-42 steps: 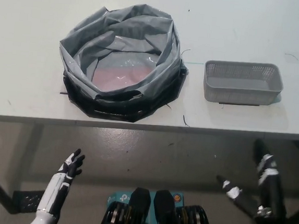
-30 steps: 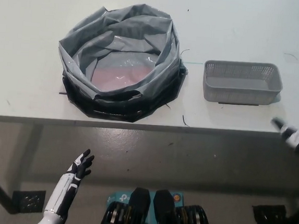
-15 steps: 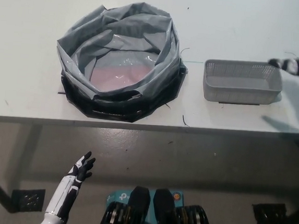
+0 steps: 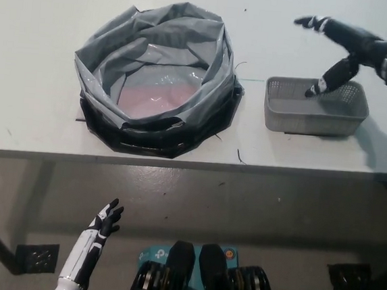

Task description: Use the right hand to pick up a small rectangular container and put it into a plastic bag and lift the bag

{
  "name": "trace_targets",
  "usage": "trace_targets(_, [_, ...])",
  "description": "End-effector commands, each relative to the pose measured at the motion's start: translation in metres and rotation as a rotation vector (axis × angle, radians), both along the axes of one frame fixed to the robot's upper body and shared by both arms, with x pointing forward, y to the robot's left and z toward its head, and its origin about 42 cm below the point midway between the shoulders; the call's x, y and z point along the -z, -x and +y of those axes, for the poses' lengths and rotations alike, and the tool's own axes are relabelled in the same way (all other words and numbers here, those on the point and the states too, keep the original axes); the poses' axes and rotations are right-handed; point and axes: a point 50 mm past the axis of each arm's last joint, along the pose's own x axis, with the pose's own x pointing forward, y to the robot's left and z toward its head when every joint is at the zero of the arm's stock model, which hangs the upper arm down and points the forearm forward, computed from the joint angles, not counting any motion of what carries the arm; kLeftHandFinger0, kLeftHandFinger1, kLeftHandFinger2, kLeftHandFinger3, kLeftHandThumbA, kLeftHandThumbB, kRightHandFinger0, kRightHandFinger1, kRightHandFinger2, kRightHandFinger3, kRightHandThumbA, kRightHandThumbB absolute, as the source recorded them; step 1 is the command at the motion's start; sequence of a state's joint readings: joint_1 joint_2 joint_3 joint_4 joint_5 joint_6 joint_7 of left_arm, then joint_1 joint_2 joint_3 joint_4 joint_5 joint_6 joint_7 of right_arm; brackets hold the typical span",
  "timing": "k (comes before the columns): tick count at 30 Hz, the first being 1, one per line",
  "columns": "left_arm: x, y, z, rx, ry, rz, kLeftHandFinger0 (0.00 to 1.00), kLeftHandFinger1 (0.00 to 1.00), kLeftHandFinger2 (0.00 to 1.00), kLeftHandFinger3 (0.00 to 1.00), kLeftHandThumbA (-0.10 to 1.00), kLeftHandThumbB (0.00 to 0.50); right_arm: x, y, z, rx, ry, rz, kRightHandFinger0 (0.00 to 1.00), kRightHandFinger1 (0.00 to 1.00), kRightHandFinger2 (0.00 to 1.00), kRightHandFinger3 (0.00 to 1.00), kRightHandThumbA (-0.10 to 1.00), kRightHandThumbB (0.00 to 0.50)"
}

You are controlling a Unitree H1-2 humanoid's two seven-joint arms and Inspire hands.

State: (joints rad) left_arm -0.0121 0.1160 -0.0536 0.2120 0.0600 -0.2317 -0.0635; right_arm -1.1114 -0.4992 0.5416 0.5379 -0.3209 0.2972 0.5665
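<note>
A small grey rectangular mesh container [image 4: 315,107] stands on the white table [image 4: 39,50] at the right. To its left a grey plastic bag [image 4: 157,60] lies open, rolled down over a dark base, with a pinkish bottom showing. My black right hand [image 4: 344,46] comes in from the upper right and hovers open above the container, one finger pointing down into it, another stretched out to the left. It holds nothing. My white left hand [image 4: 104,223] rests open low at the lower left, below the table's front edge.
The table's front edge [image 4: 192,164] crosses the picture below the bag and container. Grey floor lies under it, with a dark table foot [image 4: 348,277] at the lower right and another at the lower left.
My right hand has risen from below the table at the lower right, swung up past the table's right side and now reaches leftward over the container. The left hand has barely moved.
</note>
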Motion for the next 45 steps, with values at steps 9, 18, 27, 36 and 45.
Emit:
trace_targets(9, [-0.014, -0.001, -0.002, 0.022, -0.032, -0.103, 1.0, 1.0, 1.0, 1.0, 1.0, 0.325, -0.064, -0.031, 0.033, 0.054, 0.304, 0.149, 1.0, 1.0, 1.0, 1.0, 1.0, 0.476])
trace_targets(18, [-0.014, -0.001, -0.003, 0.024, -0.066, -0.096, 1.0, 1.0, 1.0, 1.0, 1.0, 0.338, -0.058, -0.038, 0.037, 0.047, 0.372, 0.154, 1.0, 1.0, 1.0, 1.0, 1.0, 0.5])
trace_targets(27, [-0.014, -0.001, -0.002, 0.029, -0.078, -0.102, 1.0, 1.0, 1.0, 1.0, 1.0, 0.335, -0.051, -0.039, 0.038, 0.054, 0.351, 0.191, 1.0, 1.0, 1.0, 1.0, 1.0, 0.484])
trace_targets(36, [-0.013, 0.003, -0.002, 0.028, -0.09, -0.096, 1.0, 1.0, 1.0, 1.0, 1.0, 0.341, -0.034, -0.04, 0.034, 0.09, 0.336, 0.182, 1.0, 1.0, 1.0, 1.0, 1.0, 0.491])
trace_targets(45, [-0.016, 0.004, -0.003, 0.035, -0.111, -0.115, 1.0, 1.0, 1.0, 1.0, 1.0, 0.319, -0.014, -0.044, 0.037, 0.075, 0.391, 0.239, 1.0, 1.0, 1.0, 1.0, 1.0, 0.461])
